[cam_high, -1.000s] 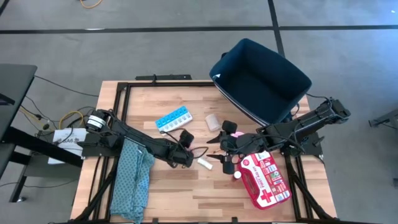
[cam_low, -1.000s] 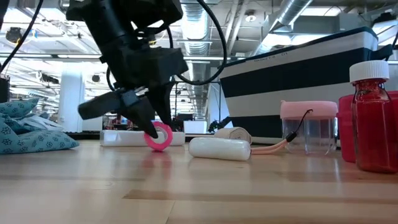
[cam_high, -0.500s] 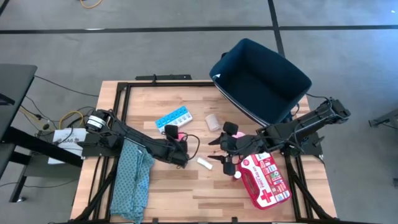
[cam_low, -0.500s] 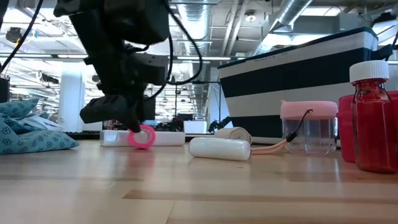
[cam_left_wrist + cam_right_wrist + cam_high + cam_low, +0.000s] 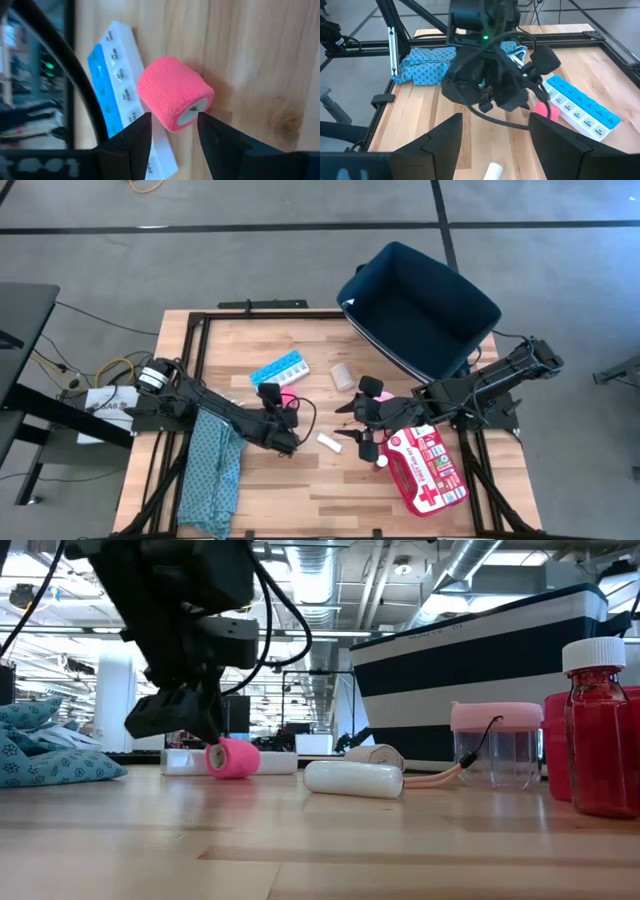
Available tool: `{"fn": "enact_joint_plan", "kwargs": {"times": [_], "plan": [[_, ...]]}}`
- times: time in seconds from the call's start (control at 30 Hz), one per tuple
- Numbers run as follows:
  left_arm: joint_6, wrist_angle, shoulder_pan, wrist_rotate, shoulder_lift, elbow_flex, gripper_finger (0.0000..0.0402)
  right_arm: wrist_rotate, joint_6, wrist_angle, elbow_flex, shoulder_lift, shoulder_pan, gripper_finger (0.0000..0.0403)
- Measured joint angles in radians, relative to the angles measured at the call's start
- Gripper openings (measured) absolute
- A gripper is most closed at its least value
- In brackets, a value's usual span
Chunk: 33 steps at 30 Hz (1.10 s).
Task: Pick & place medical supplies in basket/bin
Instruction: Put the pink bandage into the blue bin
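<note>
Pink tape roll (image 5: 174, 93) lies on its side on the tabletop (image 5: 300, 490) at centre frame, just beside the light blue pill organizer (image 5: 120, 95), so my left pincer (image 5: 172, 132) hangs spread over it, probably lining up a grasp. A second ago it stood on edge nearer the white stick (image 5: 329, 443); my right pincer (image 5: 352, 438) waits unclenched by the first aid pouch (image 5: 428, 468).

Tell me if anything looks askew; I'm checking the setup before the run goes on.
The navy bin sits tilted, overhanging the table's far right corner. The pink tape roll lies on its side against the pill organizer.
</note>
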Motion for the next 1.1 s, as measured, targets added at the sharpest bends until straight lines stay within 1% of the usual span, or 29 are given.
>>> {"fn": "enact_joint_plan", "kwargs": {"times": [0.1,0.17,0.3,0.33,0.43,0.57,0.7,0.8,0.9,1.03,1.1], "plan": [[-0.005,0.015,-0.004,-0.009,0.000,-0.043,0.0151,0.000,0.000,0.000,0.000,0.000,0.004,0.0221],[-0.013,0.068,-0.007,-0.026,0.000,-0.092,0.0151,0.000,0.000,0.001,0.000,0.004,0.008,0.0221],[-0.052,0.164,-0.028,-0.172,0.000,-0.172,0.0149,0.000,-0.001,-0.002,0.000,0.013,0.017,0.0221],[-0.063,0.180,-0.031,-0.194,0.000,-0.186,0.0147,0.000,-0.001,0.002,0.000,0.013,0.018,0.0221],[-0.105,0.228,-0.034,-0.203,0.000,-0.212,0.0140,0.000,-0.003,-0.003,-0.001,0.027,0.020,0.0221],[-0.124,0.334,-0.033,-0.183,-0.002,-0.246,0.0126,0.001,-0.008,0.004,0.000,0.034,0.020,0.0221],[-0.068,0.444,-0.030,-0.187,-0.005,-0.267,0.0114,0.000,-0.010,0.000,-0.003,0.051,0.013,0.0221],[-0.037,0.486,-0.014,-0.218,-0.004,-0.273,0.0106,0.000,-0.010,-0.002,-0.001,0.060,0.011,0.0221],[-0.001,0.494,0.015,-0.230,-0.003,-0.273,0.0084,0.001,-0.009,0.012,-0.001,0.067,0.011,0.0221],[0.058,0.524,0.028,-0.221,-0.003,-0.273,0.0022,0.001,-0.009,0.008,-0.001,0.070,0.011,0.0220],[0.064,0.542,0.029,-0.199,-0.007,-0.271,0.0013,0.001,-0.009,0.008,-0.001,0.070,0.011,0.0220]]}}
